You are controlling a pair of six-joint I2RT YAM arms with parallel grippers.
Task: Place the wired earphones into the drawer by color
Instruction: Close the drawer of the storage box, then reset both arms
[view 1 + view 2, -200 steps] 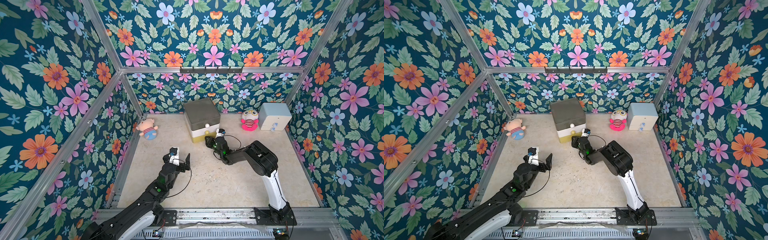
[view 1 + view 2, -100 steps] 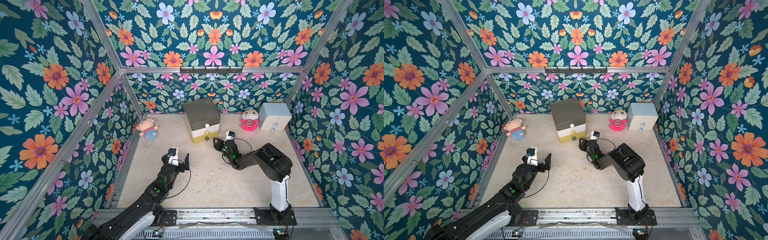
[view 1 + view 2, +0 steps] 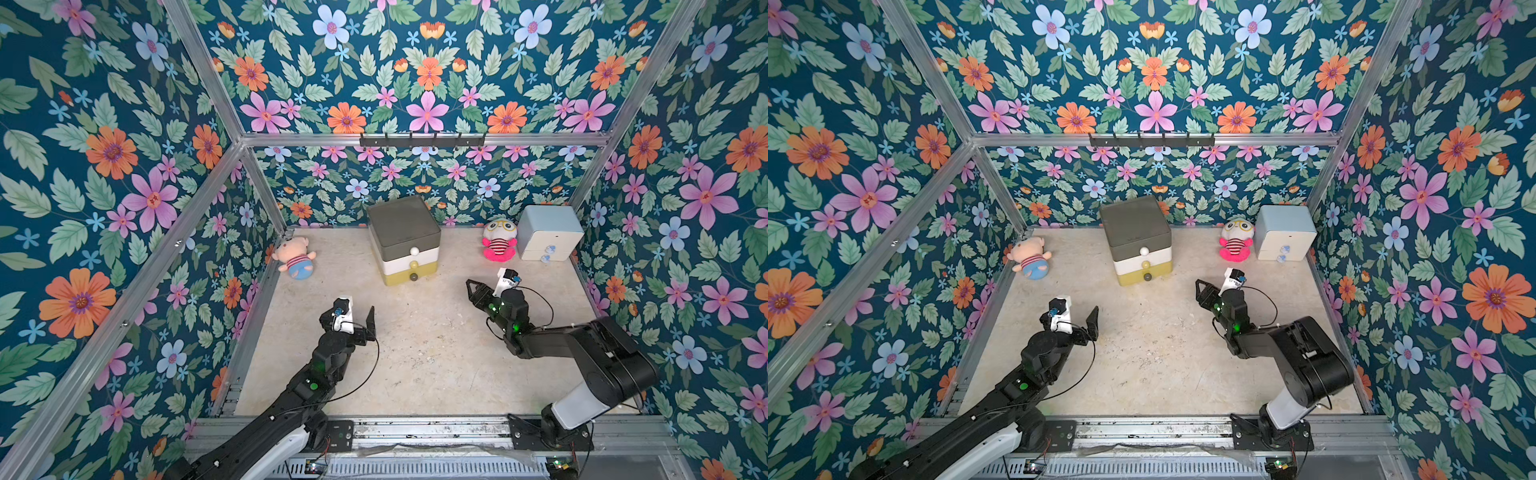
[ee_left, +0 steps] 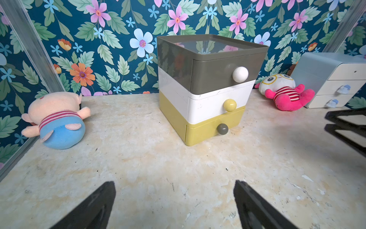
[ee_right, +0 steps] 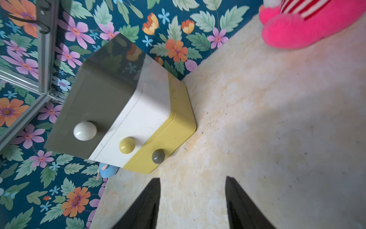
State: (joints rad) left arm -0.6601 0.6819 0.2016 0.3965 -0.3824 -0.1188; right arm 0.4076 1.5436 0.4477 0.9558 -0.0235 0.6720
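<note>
No wired earphones show in any view. The drawer point(image 3: 405, 241) point(image 3: 1138, 243) stands at the back middle of the floor, and its dark grey, white and yellow tiers are all pushed in. The left wrist view shows it point(image 4: 212, 89) from its left front, and the right wrist view shows it point(image 5: 122, 111) from its right front. My left gripper point(image 3: 353, 318) point(image 3: 1073, 318) point(image 4: 175, 183) hovers open and empty over bare floor, in front of the drawer and to its left. My right gripper point(image 3: 471, 289) point(image 3: 1200, 286) point(image 5: 192, 179), turned on its side, is open and empty to the drawer's front right.
A pink pig plush point(image 3: 296, 262) lies by the left wall. A pink and white plush with glasses point(image 3: 498, 243) sits beside a pale blue-and-white chest point(image 3: 546, 237) in the back right corner. Flowered walls close in three sides, and a hook rail point(image 3: 422, 140) hangs high on the back wall.
My right gripper has drawn back from the drawer's front, to the right and toward the table's front, and its jaws have spread wider. The left arm has hardly moved.
</note>
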